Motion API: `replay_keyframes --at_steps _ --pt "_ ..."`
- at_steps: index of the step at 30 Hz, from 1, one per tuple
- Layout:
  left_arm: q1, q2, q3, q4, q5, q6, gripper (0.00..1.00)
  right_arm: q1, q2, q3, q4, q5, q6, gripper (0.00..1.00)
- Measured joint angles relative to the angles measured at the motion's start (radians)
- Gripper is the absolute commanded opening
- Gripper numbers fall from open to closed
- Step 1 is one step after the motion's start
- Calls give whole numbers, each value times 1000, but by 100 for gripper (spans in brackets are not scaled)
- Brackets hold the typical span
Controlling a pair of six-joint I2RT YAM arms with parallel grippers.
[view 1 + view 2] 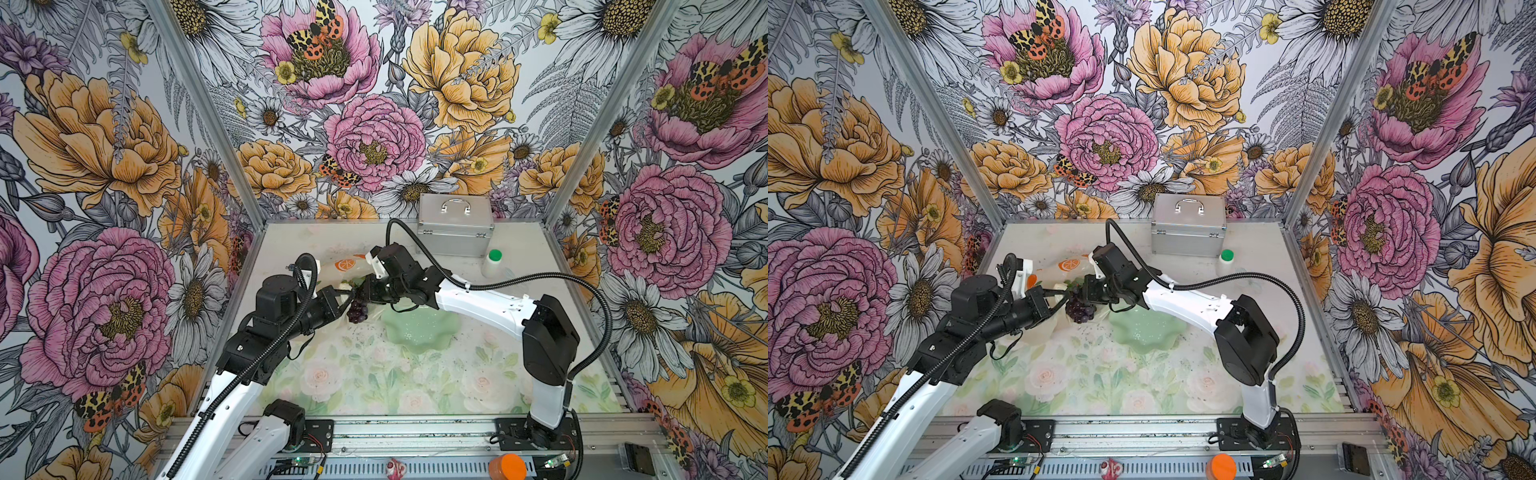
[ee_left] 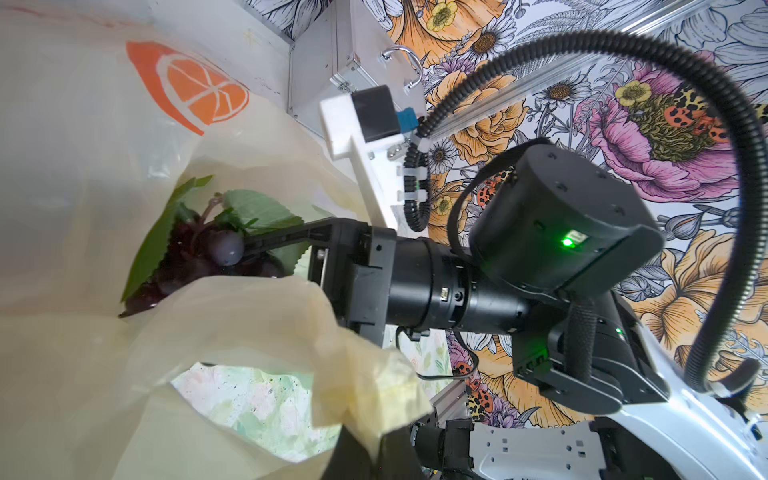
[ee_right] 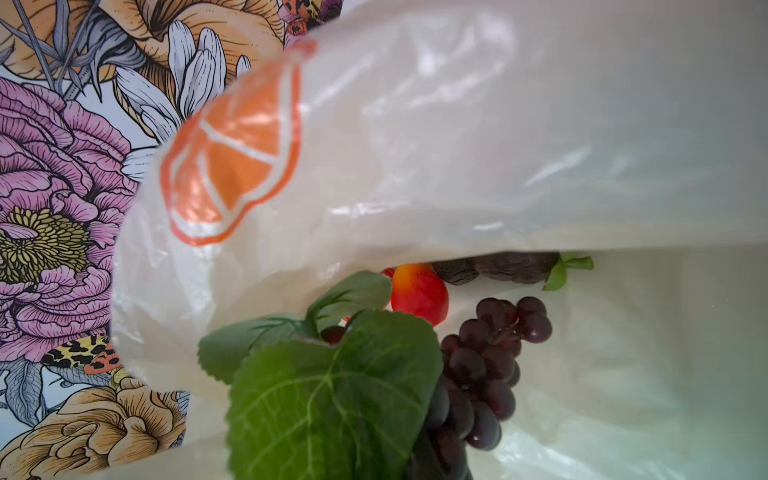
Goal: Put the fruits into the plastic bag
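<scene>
We see the left fingers (image 1: 345, 300) pinched together on the plastic bag (image 3: 415, 145) rim, and the right fingers (image 2: 282, 237) clamped on the grape bunch (image 3: 486, 374) inside its mouth.

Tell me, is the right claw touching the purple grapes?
Touching. The left wrist view shows a black finger of the right gripper pressed against the grape bunch inside the plastic bag.

Both arms reach from the table's near edge toward its middle and meet tip to tip, the left gripper (image 1: 345, 300) pinched closed, the right gripper (image 1: 362, 293) stretched leftward, clamping the grape bunch (image 1: 357, 312).
</scene>
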Motion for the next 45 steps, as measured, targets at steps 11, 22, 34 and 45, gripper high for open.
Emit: replay_keyframes --at_steps 11,22,34,45 --pt "-2 -29 -3 64 77 -8 0 -1 92 51 -21 -33 61 14" --pt "-4 -102 -43 102 161 -27 0 -55 109 95 -29 129 196 13" --pt "-3 -169 -101 93 162 -58 0 -66 122 166 -31 177 219 14" --pt "2 -169 -138 99 143 -112 0 -50 122 109 -35 144 200 15"
